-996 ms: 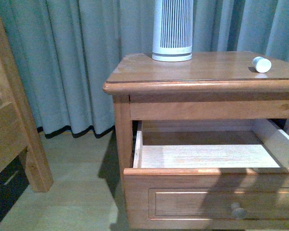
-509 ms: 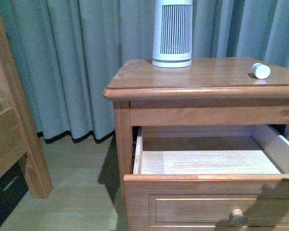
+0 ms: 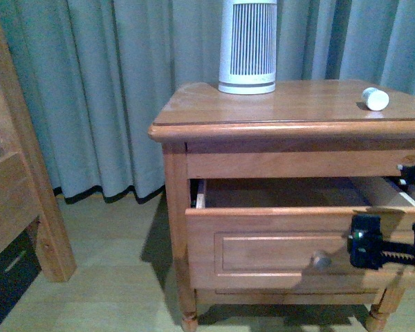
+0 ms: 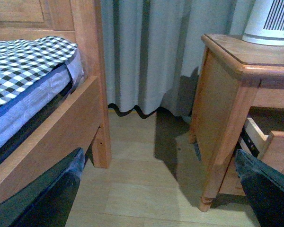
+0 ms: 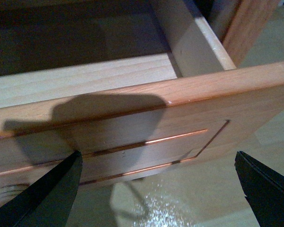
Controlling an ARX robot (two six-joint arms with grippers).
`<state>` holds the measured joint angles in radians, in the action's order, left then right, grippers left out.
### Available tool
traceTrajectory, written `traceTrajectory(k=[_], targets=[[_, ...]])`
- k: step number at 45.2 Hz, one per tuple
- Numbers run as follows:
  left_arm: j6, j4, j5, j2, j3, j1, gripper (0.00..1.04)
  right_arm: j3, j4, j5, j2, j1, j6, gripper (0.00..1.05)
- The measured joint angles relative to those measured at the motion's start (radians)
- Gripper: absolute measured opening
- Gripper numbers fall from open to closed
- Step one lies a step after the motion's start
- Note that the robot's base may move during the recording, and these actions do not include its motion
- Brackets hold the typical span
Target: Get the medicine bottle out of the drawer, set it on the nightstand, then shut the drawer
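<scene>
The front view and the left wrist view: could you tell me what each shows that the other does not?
Only the front view shows the medicine bottle lying on the nightstand, the drawer's knob and the right gripper at the drawer front. Only the left wrist view shows the checked bedding. Both show the nightstand, the partly open drawer, the ribbed canister and curtain.

The right gripper (image 3: 401, 238) is black and boxy, with a small green light and a toothed rail.
</scene>
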<state>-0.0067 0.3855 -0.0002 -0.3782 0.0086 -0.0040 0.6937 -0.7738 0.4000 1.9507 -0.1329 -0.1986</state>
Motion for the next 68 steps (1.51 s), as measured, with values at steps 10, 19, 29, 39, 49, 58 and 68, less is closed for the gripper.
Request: traceTrajectory(k=[10,19,29,39,49,58,68], targets=[[0.0,0.0,0.0,0.0,0.0,0.0,0.98,0.163,-0.062,0.001,0.09,0.026,0.067,0.98],[0.0,0.0,0.0,0.0,0.0,0.0,0.98,0.295,-0.037,-0.006,0.151,0.056,0.126,0.98],[0.0,0.0,0.0,0.0,0.0,0.0,0.98,0.317,-0.011,-0.05,0.16,0.078,0.166,0.98],[0.0,0.0,0.0,0.0,0.0,0.0,0.98,0.26,0.029,-0.068,0.098,0.093,0.146,0.98],[0.0,0.0,0.0,0.0,0.0,0.0,0.98,0.122,0.043,-0.072,-0.018,0.091,0.119,0.98],[0.0,0.0,0.0,0.0,0.0,0.0,0.98,-0.04,0.042,-0.022,-0.246,0.09,0.128,0.98],[0.0,0.0,0.0,0.0,0.0,0.0,0.98,-0.166,0.407,-0.165,-1.084,0.222,0.329,0.98]])
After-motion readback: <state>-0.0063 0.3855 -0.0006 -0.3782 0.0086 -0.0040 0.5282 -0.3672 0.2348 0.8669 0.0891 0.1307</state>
